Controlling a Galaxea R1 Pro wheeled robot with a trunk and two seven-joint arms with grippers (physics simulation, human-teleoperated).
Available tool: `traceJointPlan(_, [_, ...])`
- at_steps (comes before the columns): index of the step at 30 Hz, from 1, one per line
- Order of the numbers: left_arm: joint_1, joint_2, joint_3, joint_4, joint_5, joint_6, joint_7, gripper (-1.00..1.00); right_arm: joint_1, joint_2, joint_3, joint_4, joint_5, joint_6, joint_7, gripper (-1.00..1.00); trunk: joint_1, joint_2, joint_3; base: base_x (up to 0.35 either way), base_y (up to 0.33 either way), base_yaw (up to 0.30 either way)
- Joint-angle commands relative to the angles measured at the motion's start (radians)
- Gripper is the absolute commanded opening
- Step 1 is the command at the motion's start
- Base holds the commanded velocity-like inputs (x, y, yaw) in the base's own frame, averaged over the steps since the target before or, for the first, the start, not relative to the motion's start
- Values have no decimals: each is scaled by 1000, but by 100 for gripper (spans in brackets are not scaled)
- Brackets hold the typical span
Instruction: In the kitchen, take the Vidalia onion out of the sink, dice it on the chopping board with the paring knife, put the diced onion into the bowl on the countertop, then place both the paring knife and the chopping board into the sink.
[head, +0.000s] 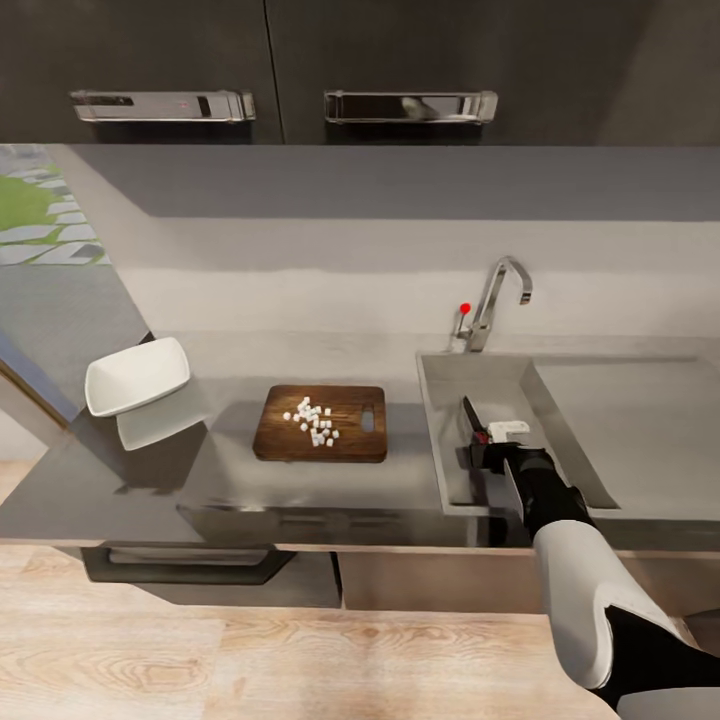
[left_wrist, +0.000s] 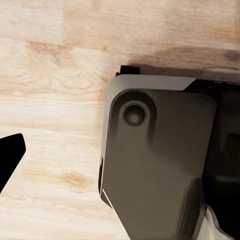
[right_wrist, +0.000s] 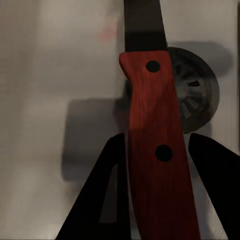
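- The right gripper (head: 484, 440) was down inside the sink (head: 445, 440), its fingers clamped on the red handle of the paring knife (right_wrist: 155, 140), with the dark blade pointing toward the back wall.
- From the right wrist camera, the knife handle sat right over the round dark drain (right_wrist: 200, 95).
- The chopping board (head: 321, 423) was lying flat on the countertop (head: 150, 490) to the left of the basin, with a little heap of white diced onion (head: 314, 422) on it.
- The white bowl (head: 137, 376) sat further left, near the counter's end, tilted, and apart from the board.
- The chrome tap (head: 495, 300) stood behind the sink.
- Left gripper: can't tell whether it was open or closed. That wrist camera just had one dark fingertip (left_wrist: 10, 160) over the wood floor (left_wrist: 55, 75) beside the robot's dark base (left_wrist: 160, 165).
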Motion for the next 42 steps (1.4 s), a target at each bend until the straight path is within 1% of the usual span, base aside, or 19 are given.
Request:
traceJointPlan(1, [0,1,-9,-2,9,2,7,100,-1,-4,-9,-3,10,2,11,-100,1,-2,-2,25,-17,0])
traceJointPlan(5, [0,1,-9,-2,9,2,7,100,-1,-18,-19,-3,9,1,13,-100,1,-2,-2,10,-7,0])
traceJointPlan(8, [0,1,-9,-2,9,2,7,100,-1,-21,-20,-3,9,1,13,-100,1,-2,-2,0,0,0])
traceJointPlan(9, [0,1,-9,-2,9,2,7,100,-1,-22,-20,-3,9,1,13,100,1,-2,-2,0,0,0])
traceJointPlan(21, [0,1,-9,0,9,2,7,100,-1,-22,-20,-6,9,1,12,100,1,-2,-2,0,0,0])
traceJointPlan(24, [0,1,-9,0,9,2,7,100,-1,-22,-20,-37,9,6,15,100,1,-2,-2,0,0,0])
traceJointPlan(26, [0,1,-9,1,9,2,7,100,-1,-22,-19,-80,9,10,24,100,1,-2,-2,0,0,0])
traceJointPlan(27, [0,1,-9,1,9,2,7,100,-1,-22,-18,-118,10,15,32,100,1,-2,-2,0,0,0])
traceJointPlan(29, [0,1,-9,1,9,2,7,100,-1,-20,-16,-197,11,50,57,100,1,-2,-2,0,0,0])
traceJointPlan(31, [0,0,-9,1,9,3,7,100,-1,-19,-16,-270,12,115,107,100,1,-2,-2,0,0,0])
traceJointPlan(32, [0,0,-9,1,9,3,7,100,0,-17,-15,-333,13,157,172,100,1,-2,-2,0,0,0])
traceJointPlan(34, [0,0,-9,1,9,3,7,100,12,-16,-15,-389,13,175,225,100,1,-2,-2,0,0,0])
traceJointPlan(35, [0,0,-9,1,9,3,7,100,22,-15,-15,-418,13,179,241,100,1,-2,-2,0,0,0])
traceJointPlan(37, [0,0,-9,1,9,2,7,100,42,-10,-15,-466,14,183,255,100,1,-2,-2,0,0,0])
traceJointPlan(39, [0,0,-9,1,9,2,7,100,77,1,-14,-540,14,185,263,100,1,-2,-2,0,0,0])
traceJointPlan(40, [0,0,-9,1,9,2,7,100,86,6,-14,-560,14,185,264,100,1,-2,-2,0,0,0])
traceJointPlan(42, [0,1,-9,1,9,2,7,100,125,29,-14,-640,14,186,267,100,1,-2,-2,0,0,0])
